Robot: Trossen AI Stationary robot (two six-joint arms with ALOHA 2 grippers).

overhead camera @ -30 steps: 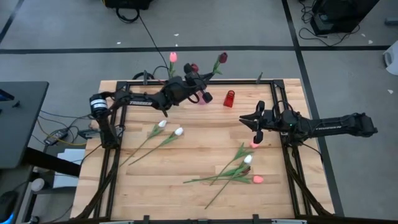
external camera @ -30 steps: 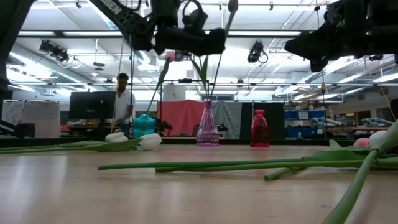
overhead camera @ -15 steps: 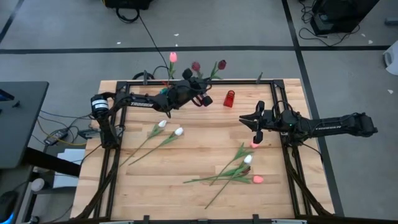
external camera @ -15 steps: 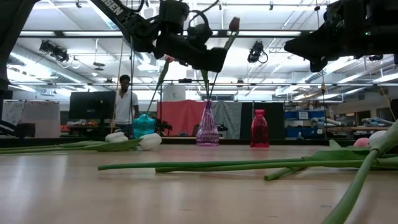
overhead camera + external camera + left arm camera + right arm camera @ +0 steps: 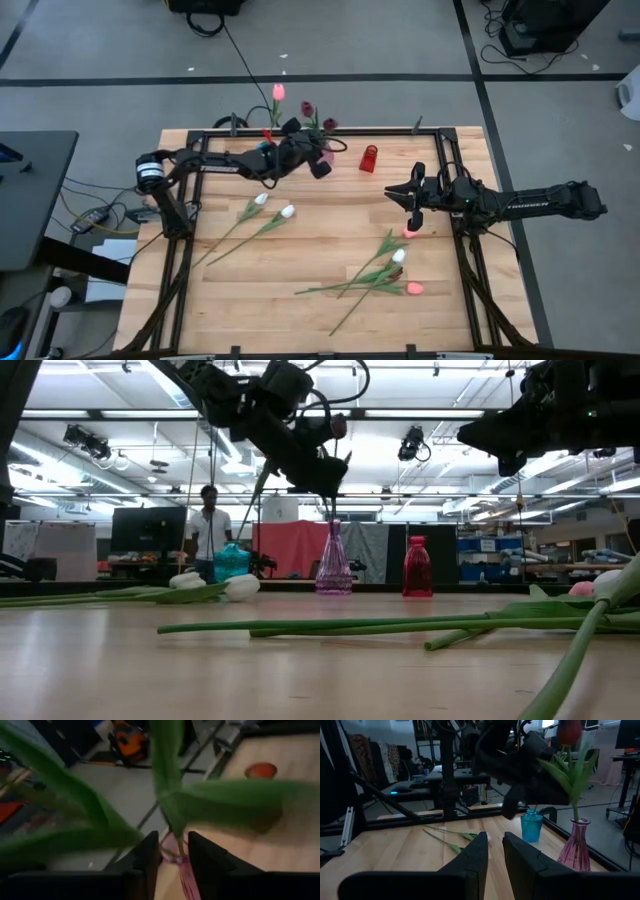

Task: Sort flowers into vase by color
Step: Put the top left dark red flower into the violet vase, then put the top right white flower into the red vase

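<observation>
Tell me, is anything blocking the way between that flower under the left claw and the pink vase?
Nothing visible does. The left gripper hangs right over the pink vase, and the maroon tulip already has its stem running down between the parted fingers into the vase mouth.

A grey floor (image 5: 330,40) crossed by dark tape lines surrounds the wooden table (image 5: 320,310). A dark desk (image 5: 30,190) stands at nine o'clock. Ceiling strip lights (image 5: 120,415) glow above; a person (image 5: 210,525) stands beside monitors (image 5: 148,528).

blurred: flower leaves (image 5: 75,815), left wrist view | hidden: pink vase (image 5: 325,160) partly under left tool (image 5: 318,160)
</observation>
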